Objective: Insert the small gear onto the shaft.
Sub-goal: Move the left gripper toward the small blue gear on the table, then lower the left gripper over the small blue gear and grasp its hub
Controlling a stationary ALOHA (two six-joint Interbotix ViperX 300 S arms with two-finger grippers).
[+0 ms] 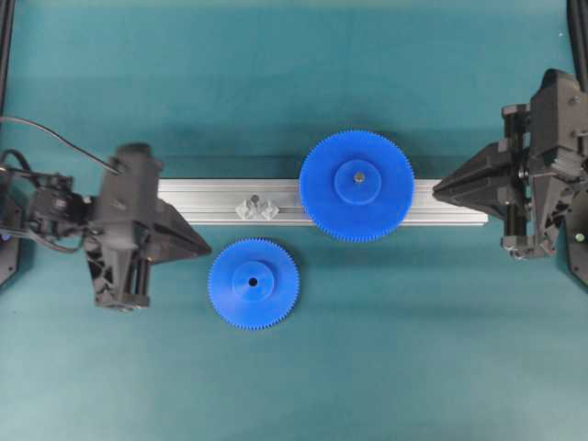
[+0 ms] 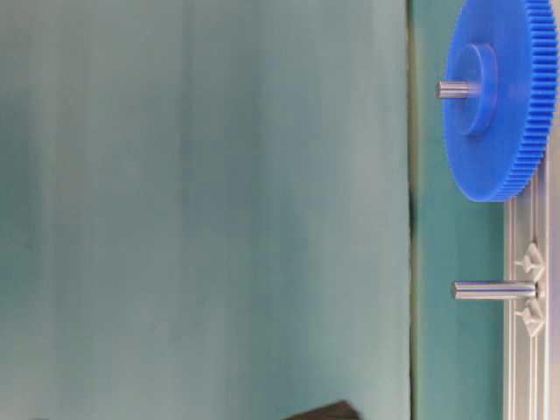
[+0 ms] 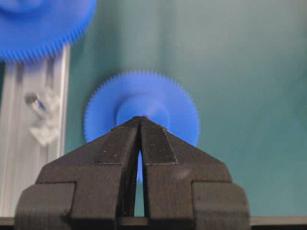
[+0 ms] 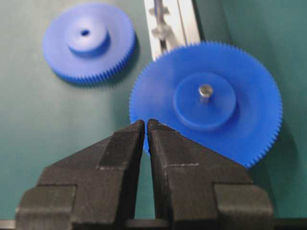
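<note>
Blue toothed small gear (image 1: 253, 283) lies flat, hub and hole up.

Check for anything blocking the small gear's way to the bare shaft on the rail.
Nothing visible does. The small gear lies flat on the mat just in front of the rail; the shaft stands bare, and the large gear sits off to the side.

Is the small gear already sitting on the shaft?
No, the small gear lies flat on the green mat, apart from the bare shaft on the rail.

Teal tabletop (image 1: 294, 386), matching teal backdrop (image 2: 201, 192)
</note>
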